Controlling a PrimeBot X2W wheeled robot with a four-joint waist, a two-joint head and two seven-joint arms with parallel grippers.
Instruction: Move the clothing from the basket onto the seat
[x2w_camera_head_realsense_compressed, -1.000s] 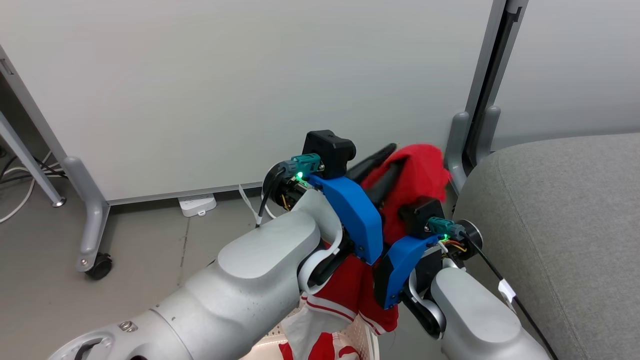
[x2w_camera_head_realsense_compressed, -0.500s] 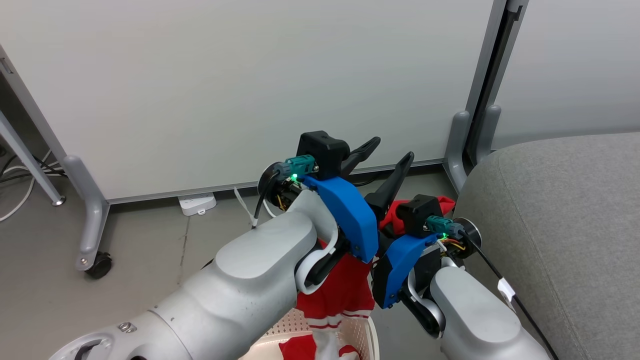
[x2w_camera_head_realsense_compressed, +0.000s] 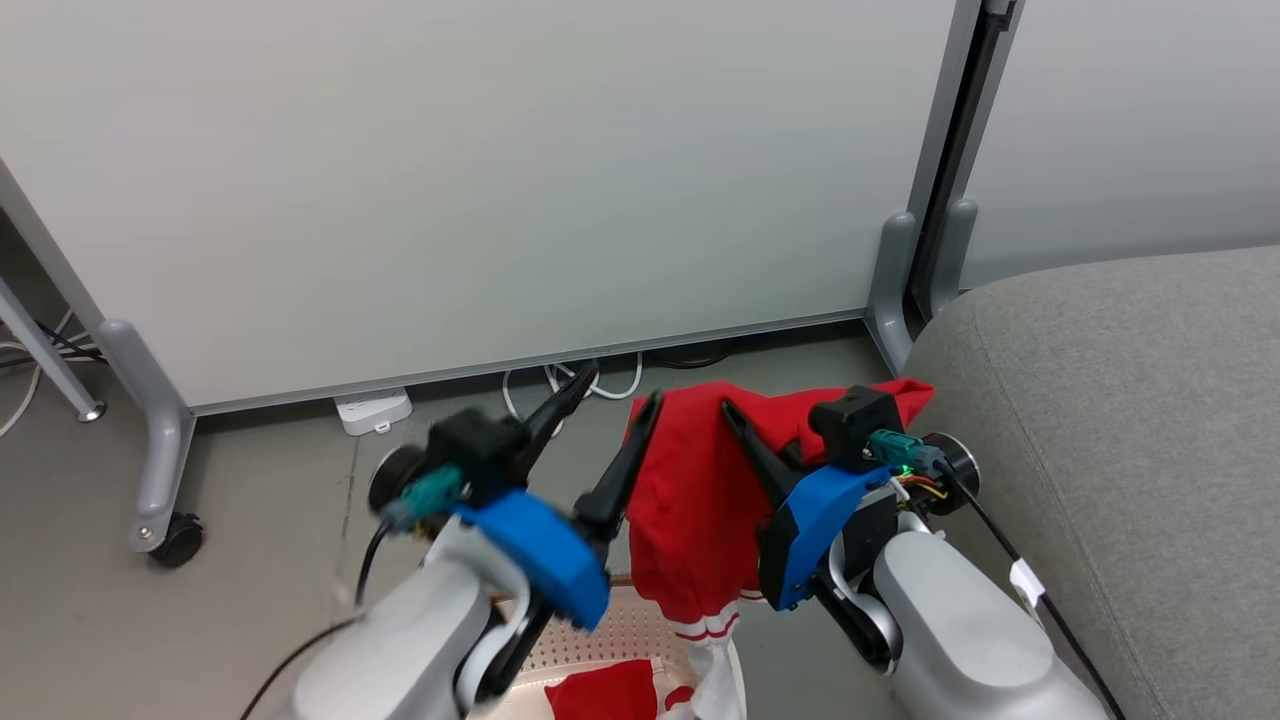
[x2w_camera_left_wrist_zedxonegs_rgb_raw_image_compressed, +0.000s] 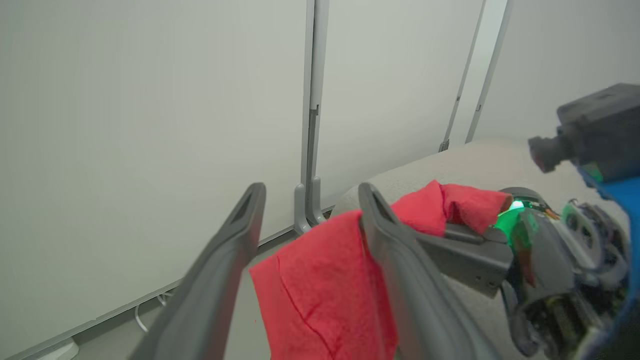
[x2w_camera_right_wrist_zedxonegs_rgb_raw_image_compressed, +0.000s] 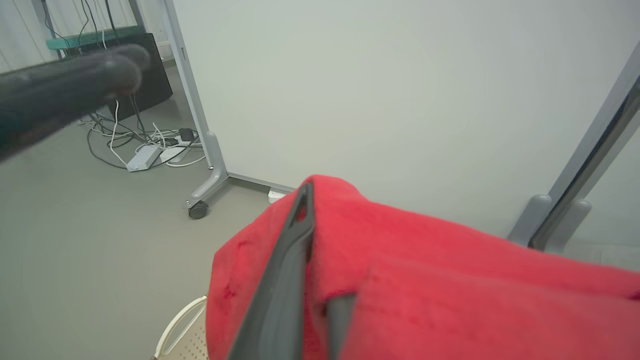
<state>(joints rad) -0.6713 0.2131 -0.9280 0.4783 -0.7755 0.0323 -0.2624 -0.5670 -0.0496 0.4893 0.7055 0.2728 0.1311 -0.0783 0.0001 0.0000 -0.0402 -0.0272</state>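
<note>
The right gripper (x2w_camera_head_realsense_compressed: 742, 418) is clamped on a red garment (x2w_camera_head_realsense_compressed: 690, 500). One dark finger lies bare against the cloth and the other is buried under it (the right wrist view shows fabric pinched between them). The garment drapes over the fingertips and hangs below them, its white-striped hem over the cream perforated basket (x2w_camera_head_realsense_compressed: 640, 635), which sits beneath and between the two grippers. More red and white clothing (x2w_camera_head_realsense_compressed: 600, 692) lies inside. The left gripper (x2w_camera_head_realsense_compressed: 620, 392), just beside the hanging cloth, has its fingers spread wide and empty; whether its nearer finger touches the cloth I cannot tell. The grey seat cushion (x2w_camera_head_realsense_compressed: 1120, 420) rises near the right gripper's outer side.
</note>
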